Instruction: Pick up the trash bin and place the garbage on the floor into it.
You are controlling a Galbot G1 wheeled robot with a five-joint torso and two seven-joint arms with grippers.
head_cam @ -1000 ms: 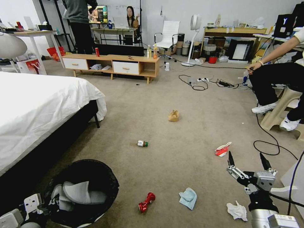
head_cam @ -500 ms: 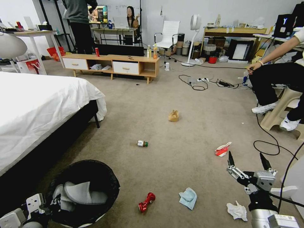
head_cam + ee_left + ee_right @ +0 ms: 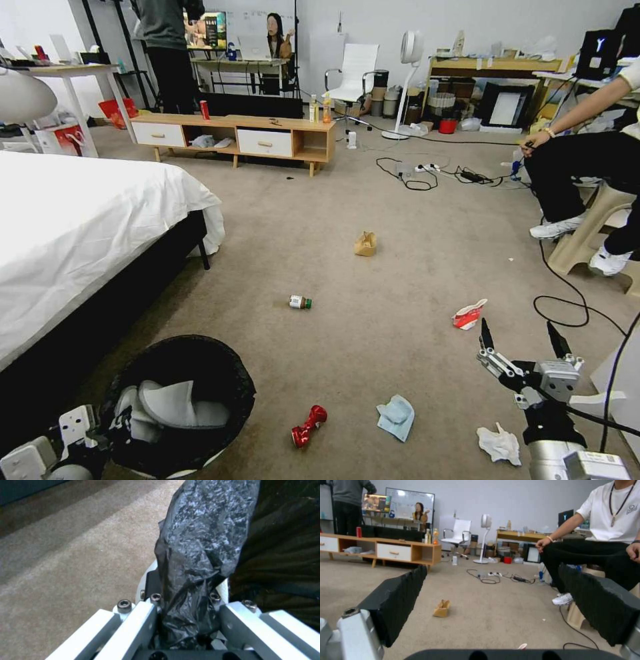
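The trash bin (image 3: 230, 373), lined with a black bag and holding grey slippers, sits at the lower left beside the bed. My left gripper (image 3: 115, 428) is shut on its bag-covered rim (image 3: 206, 535). My right gripper (image 3: 520, 337) hangs open over the floor (image 3: 373, 347) at the lower right, with nothing between its fingers (image 3: 396, 600). The garbage lies scattered on the floor: a crushed red can (image 3: 308, 425), a light-blue tissue (image 3: 396, 417), a white tissue (image 3: 499, 445) just below the right gripper, a red-white carton (image 3: 469, 314), a small bottle (image 3: 300, 302) and a tan paper bag (image 3: 365, 244).
A white bed (image 3: 80, 227) fills the left side. A black cable (image 3: 567, 303) loops on the carpet at the right, near a seated person's feet (image 3: 557, 228) and stool. A low wooden cabinet (image 3: 233, 137) and a power strip with cords (image 3: 423, 170) lie farther back.
The trash bin and my left gripper on its rim have shifted slightly to the right. The right arm and the litter have not moved.
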